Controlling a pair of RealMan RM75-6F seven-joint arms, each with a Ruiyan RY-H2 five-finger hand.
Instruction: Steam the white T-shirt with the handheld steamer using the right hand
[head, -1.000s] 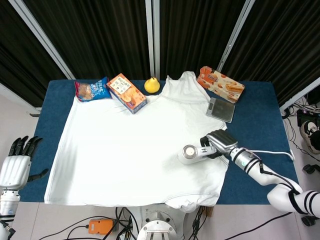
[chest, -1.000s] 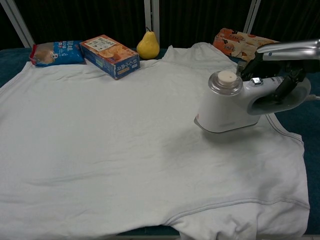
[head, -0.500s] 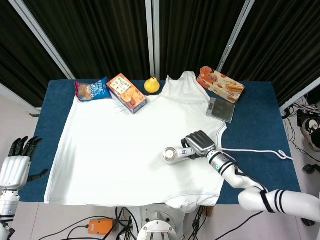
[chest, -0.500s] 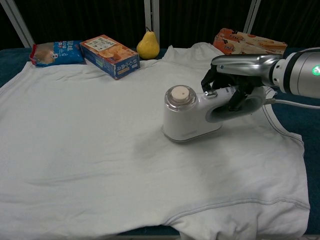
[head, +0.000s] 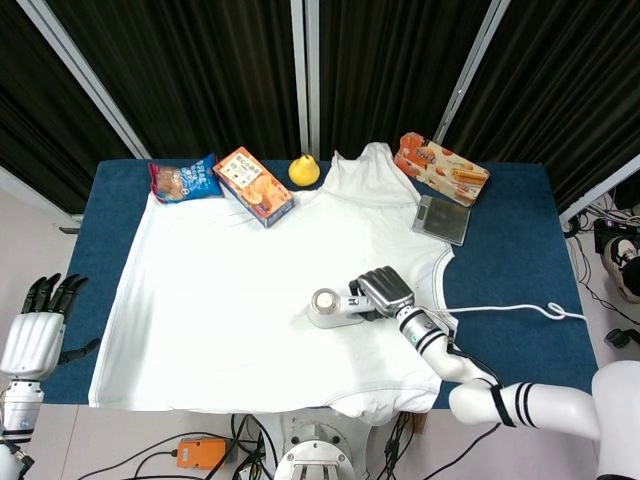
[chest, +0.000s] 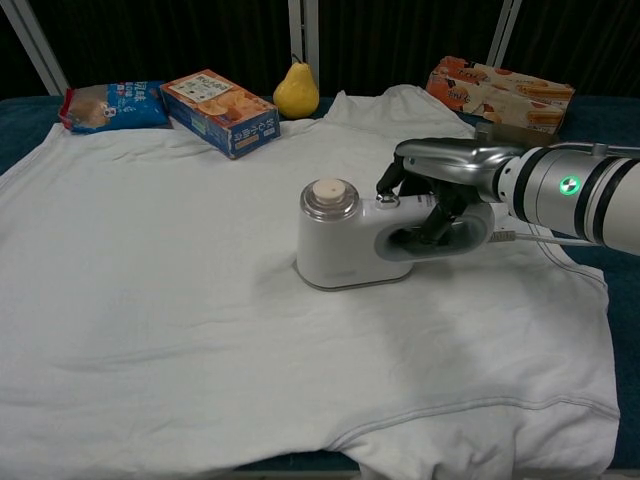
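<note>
Gripping the steamer handle, right hand fingers wrapped (base flat on T-shirt).

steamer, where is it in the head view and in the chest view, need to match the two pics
Head view: the handheld steamer sits right of centre on the white T-shirt, gripped by the right hand.
Chest view: the steamer stands near the middle of the picture, handle pointing right.
Shared landmark: the yellow pear at the far edge beside the shirt's collar, also top centre in the chest view.
</note>
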